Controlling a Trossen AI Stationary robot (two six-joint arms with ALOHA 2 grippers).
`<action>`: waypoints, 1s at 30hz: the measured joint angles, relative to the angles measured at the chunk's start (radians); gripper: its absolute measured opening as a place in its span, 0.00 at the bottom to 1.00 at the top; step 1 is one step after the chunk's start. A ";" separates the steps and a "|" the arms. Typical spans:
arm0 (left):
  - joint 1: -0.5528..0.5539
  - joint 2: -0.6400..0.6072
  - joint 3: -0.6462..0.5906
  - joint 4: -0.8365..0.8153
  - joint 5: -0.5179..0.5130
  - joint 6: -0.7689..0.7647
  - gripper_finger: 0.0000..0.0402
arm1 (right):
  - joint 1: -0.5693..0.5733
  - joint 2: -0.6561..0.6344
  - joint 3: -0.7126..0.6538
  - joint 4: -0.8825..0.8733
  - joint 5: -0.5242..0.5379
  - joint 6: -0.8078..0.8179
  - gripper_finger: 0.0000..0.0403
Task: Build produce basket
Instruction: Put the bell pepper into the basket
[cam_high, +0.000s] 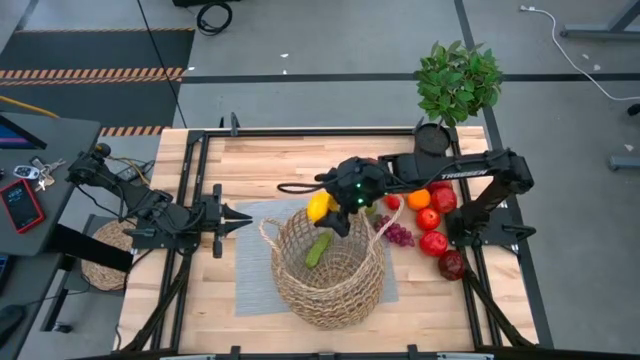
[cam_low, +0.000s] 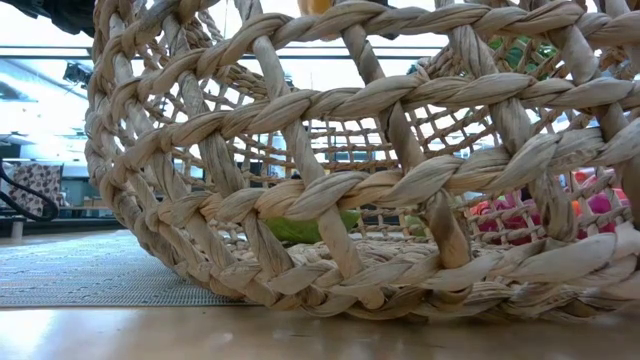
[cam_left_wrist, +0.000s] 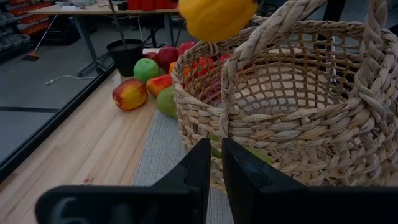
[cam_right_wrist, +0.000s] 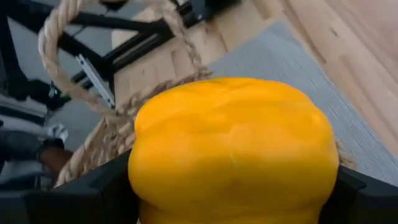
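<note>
Your right hand (cam_high: 328, 208) is clamped on a glossy yellow bell pepper (cam_high: 320, 206), holding it over the far-left rim of the large round tan open-weave wicker basket (cam_high: 330, 290), close beside one of its thin loop handles (cam_high: 268, 232). That is where I would expect trouble: if you let go now, the pepper looks likely to strike the rim or the handle and roll off onto the grey woven placemat (cam_high: 252, 270) rather than drop inside. If you lower without moving further over the opening, the hand could catch the handle and drag or tip the light basket.

The basket stands upright on the placemat near the middle of the wooden bench (cam_high: 200, 310), with a long green vegetable (cam_high: 318, 250) already lying in its bottom. The remaining red, orange and green fruits (cam_high: 434, 218) and the purple grapes (cam_high: 398, 235) lie on the bench just to its right.

Your left hand (cam_high: 238, 221) waits left of the basket, its fingers (cam_left_wrist: 198, 169) nearly closed and holding nothing.
</note>
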 joint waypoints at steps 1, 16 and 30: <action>0.000 0.000 0.000 0.000 0.000 0.000 0.12 | 0.008 0.007 -0.001 0.000 0.000 -0.020 0.82; 0.000 0.000 -0.001 0.000 0.000 0.000 0.12 | 0.074 0.363 0.345 -0.370 -0.046 -0.320 0.82; 0.000 0.000 -0.001 -0.001 0.000 0.000 0.12 | 0.132 0.525 0.435 -0.463 -0.068 -0.765 0.82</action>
